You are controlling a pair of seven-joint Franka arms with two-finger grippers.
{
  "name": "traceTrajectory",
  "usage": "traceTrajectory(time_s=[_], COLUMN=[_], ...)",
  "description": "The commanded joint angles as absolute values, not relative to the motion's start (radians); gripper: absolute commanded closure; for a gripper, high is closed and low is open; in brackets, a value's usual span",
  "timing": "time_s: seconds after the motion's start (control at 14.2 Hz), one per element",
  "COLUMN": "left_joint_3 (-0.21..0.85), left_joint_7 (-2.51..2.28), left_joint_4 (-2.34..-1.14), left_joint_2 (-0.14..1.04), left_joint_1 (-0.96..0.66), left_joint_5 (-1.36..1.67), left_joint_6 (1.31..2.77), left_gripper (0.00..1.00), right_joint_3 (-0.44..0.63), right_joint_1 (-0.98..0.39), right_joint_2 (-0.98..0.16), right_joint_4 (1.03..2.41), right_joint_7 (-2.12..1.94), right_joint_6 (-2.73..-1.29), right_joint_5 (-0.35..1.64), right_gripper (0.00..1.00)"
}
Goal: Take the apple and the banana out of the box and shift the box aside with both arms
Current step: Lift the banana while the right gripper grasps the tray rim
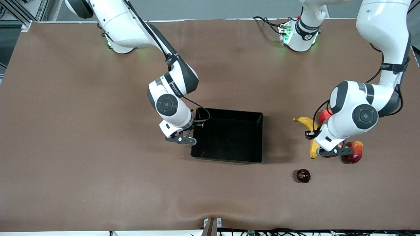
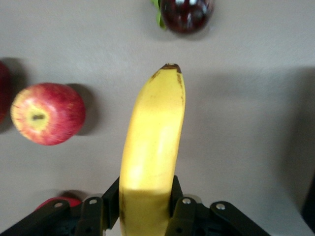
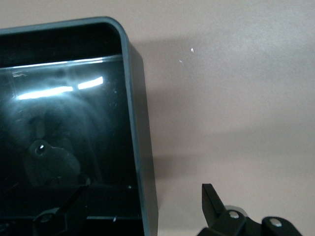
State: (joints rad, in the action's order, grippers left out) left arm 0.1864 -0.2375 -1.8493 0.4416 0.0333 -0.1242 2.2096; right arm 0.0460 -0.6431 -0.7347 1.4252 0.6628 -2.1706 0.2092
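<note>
So, box (image 1: 229, 136) mid-table and already empty; banana (image 1: 307, 124) clamped in left gripper (image 2: 146, 206), well above the table toward the left arm's end, beside apple (image 2: 47, 120). Right gripper (image 1: 181, 139) spread wide, straddling the box wall at the right arm's end. Probably a light, stiff, glossy tray, so likely slippery: best pinched on the walls at both ends. Banana soft, bruises easily. Left wrist view shows the apple's stem dimple and the grip, mostly hidden under the arm from the front.
</note>
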Motion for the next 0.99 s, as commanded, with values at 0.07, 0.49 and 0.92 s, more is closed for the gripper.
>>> traceTrajectory(time_s=[0.07,0.49,0.92], left_joint_3=[0.192,0.187,0.189], left_joint_7=[-0.215,-0.192,-0.192], left_joint_4=[-1.973,-2.023,-2.022], left_joint_2=[0.455,0.520,0.523], left_joint_1=[0.054,0.109,0.115], left_joint_5=[-0.124,-0.231,-0.242], left_joint_6=[2.365,2.473,2.473], left_gripper=[1.00,1.00,0.50], right_joint_3=[0.054,0.054,0.054], right_joint_1=[-0.652,-0.669,-0.655], right_joint_2=[-0.814,-0.845,-0.825], right_joint_4=[1.347,1.338,1.338], right_joint_7=[0.678,0.678,0.670], right_joint_6=[-2.206,-2.207,-2.197], right_joint_5=[0.173,0.160,0.160], right_gripper=[0.00,1.00,1.00])
